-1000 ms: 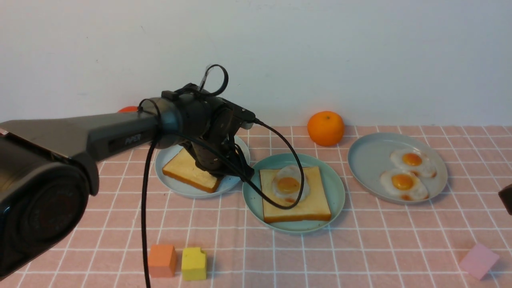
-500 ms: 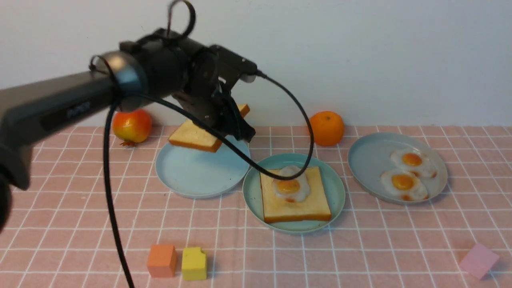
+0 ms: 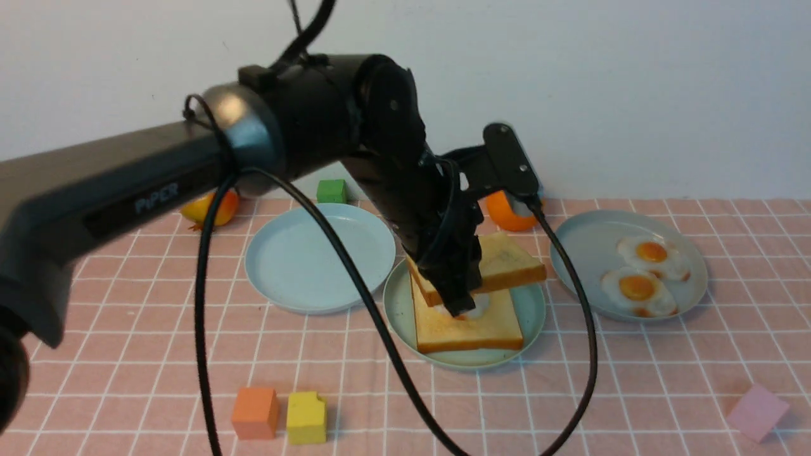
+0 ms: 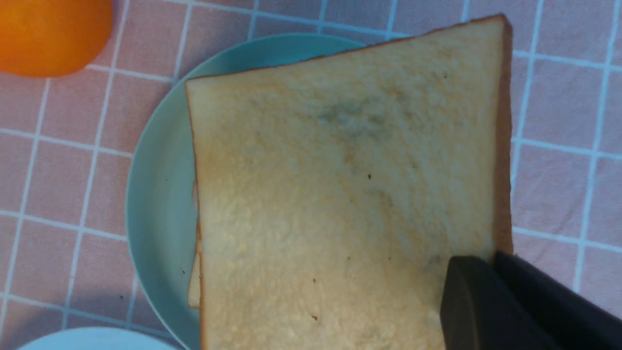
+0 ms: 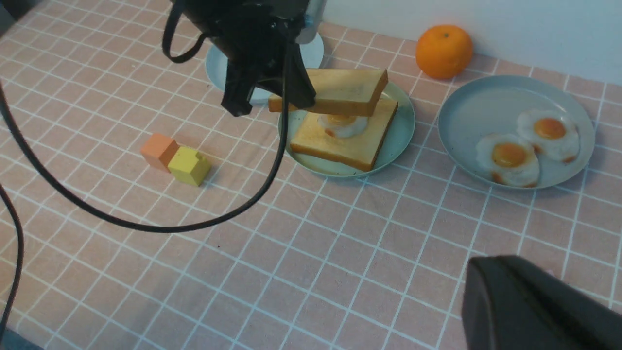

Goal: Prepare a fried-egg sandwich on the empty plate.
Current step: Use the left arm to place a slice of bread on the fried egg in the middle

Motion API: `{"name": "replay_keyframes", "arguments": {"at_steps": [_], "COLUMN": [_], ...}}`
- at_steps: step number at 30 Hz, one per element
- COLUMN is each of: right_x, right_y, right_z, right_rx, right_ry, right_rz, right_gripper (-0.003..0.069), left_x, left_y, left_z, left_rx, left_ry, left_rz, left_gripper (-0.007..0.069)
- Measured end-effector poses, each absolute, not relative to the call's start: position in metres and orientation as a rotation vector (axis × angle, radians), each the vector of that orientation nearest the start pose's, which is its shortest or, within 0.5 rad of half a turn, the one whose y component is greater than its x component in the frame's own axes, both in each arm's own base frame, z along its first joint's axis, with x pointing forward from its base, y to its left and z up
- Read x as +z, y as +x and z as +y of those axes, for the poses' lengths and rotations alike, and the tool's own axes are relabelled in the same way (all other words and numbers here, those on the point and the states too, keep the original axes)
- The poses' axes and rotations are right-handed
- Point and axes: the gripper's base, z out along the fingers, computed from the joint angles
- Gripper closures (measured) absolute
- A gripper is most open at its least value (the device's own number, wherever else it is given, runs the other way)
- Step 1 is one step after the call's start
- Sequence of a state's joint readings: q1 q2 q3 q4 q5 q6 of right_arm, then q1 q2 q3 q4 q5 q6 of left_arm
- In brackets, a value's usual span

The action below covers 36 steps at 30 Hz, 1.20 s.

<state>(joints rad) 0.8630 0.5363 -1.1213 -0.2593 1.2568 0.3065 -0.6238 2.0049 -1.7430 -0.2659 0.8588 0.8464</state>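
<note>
Golden top toast [image 3: 510,263] hangs in the left claw [image 3: 457,303], which is clamped on its edge. In the front view it is tilted over the bottom toast [image 3: 472,329] on the mint plate [image 3: 396,304]. A bit of white egg [image 3: 479,308] peeks out under it. I think this is the last step: putting the lid on the sandwich. Next the claw should go down a little, line up the two slices and let go softly.

From the left wrist, the top toast fills the picture and hides the egg. One side looks like it pokes out past the plate rim, so it may be off to one side. One black finger [image 4: 481,301] presses on top.

From the right wrist you see it from the side. There is a gap between the slices, with the orange yolk in it, which the left wrist view hides. The right claw [image 5: 525,301] is well apart from the plate, closed together, with nothing seen in it.
</note>
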Motion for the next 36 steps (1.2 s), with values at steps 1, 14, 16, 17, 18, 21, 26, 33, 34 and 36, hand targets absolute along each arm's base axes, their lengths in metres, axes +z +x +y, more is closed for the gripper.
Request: {"name": "replay_keyframes", "arguments": {"at_steps": [1,14,16,17,18,21,26,33,34,36], "right_x": [0.424,0.402,0.402,0.402,0.402,0.402,0.402,0.401,0.401,0.401], "right_y": [0.039,0.043,0.043,0.043,0.043,0.043,0.043,0.042,0.042,0.042], "right_z": [0.011,0.018,0.018,0.018,0.018,0.018,0.018,0.018,0.018,0.018], "right_rx": [0.375,0.345,0.345,0.345,0.345,0.341,0.337,0.345,0.346,0.348], "right_ry": [-0.537,-0.571,-0.571,-0.571,-0.571,-0.578,-0.586,-0.592,-0.592,-0.592], "right_rz": [2.087,2.155,2.155,2.155,2.155,2.153,2.150,2.152,2.152,2.153], "right_gripper": [0.0645,0.0644,0.0644,0.0643,0.0643,0.0643,0.0641,0.0641,0.0641,0.0641], "left_x": [0.260,0.223,0.219,0.217,0.215,0.211,0.210,0.210,0.210,0.210], "left_y": [0.358,0.373,0.373,0.373,0.373,0.372,0.372,0.373,0.373,0.373], "left_z": [-0.279,-0.286,-0.286,-0.286,-0.286,-0.285,-0.285,-0.285,-0.285,-0.285], "left_rx": [-0.235,-0.182,-0.177,-0.174,-0.171,-0.168,-0.161,-0.158,-0.158,-0.158], "left_ry": [1.616,1.638,1.650,1.663,1.677,1.714,1.732,1.726,1.726,1.725], "left_rz": [2.008,2.013,2.021,2.027,2.031,2.037,2.022,2.015,2.015,2.015], "left_gripper": [0.0589,0.0589,0.0589,0.0589,0.0589,0.0590,0.0589,0.0446,0.0414,0.0353]}}
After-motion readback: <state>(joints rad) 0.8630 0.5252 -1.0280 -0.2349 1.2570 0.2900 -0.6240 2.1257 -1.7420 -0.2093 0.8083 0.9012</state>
